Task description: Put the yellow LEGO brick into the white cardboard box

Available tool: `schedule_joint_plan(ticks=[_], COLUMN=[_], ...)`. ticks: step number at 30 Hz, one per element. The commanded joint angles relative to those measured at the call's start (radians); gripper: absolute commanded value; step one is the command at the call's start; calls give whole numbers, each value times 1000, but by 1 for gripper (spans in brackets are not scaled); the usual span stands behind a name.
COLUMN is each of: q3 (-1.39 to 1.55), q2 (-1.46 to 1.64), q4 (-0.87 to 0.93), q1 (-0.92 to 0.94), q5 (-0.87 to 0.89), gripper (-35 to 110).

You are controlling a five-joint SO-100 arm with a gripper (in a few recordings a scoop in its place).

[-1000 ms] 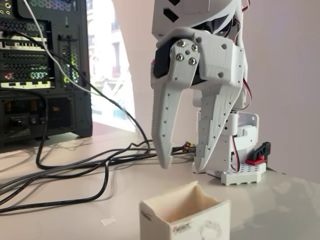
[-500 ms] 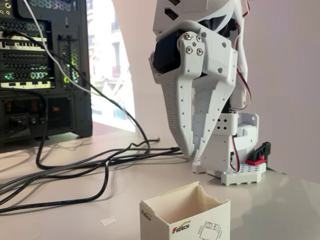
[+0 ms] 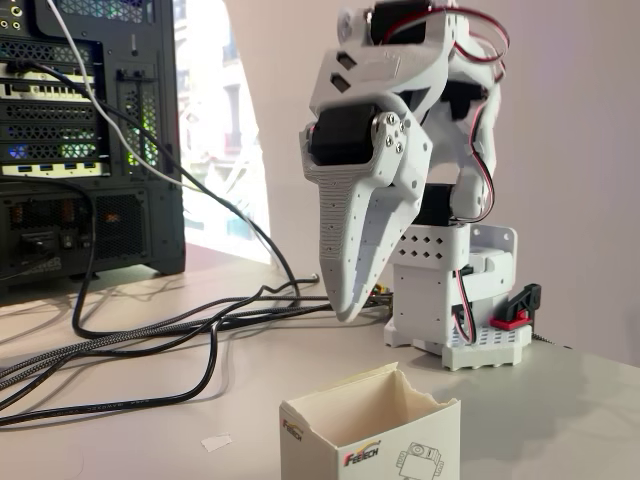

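Observation:
The white cardboard box (image 3: 372,430) stands at the bottom centre of the fixed view, its ragged top open and a red-black Feetech logo on its front. My white gripper (image 3: 346,310) hangs above and behind the box, pointing down, its two fingers closed together with nothing visible between them. The yellow LEGO brick is out of view; the box's inside cannot be seen from this angle.
Black cables (image 3: 150,340) trail across the table at the left toward a computer tower (image 3: 85,140). The arm's white base (image 3: 470,300) with a red clamp (image 3: 515,318) stands at the back right. A scrap of paper (image 3: 215,441) lies left of the box.
The fingers, open a second ago, have come together. The gripper has since pulled back and away from above the box, and the arm has folded so its upper joints show.

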Motion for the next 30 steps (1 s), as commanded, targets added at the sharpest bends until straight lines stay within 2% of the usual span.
schedule_joint_plan(ticks=[1,15,30], q3=[107,318,344], q2=[244,557,566], q4=[-23,-2,-5], q1=[35,112,141], q5=[-63,-103,-86], gripper=[-9,-9,-9])
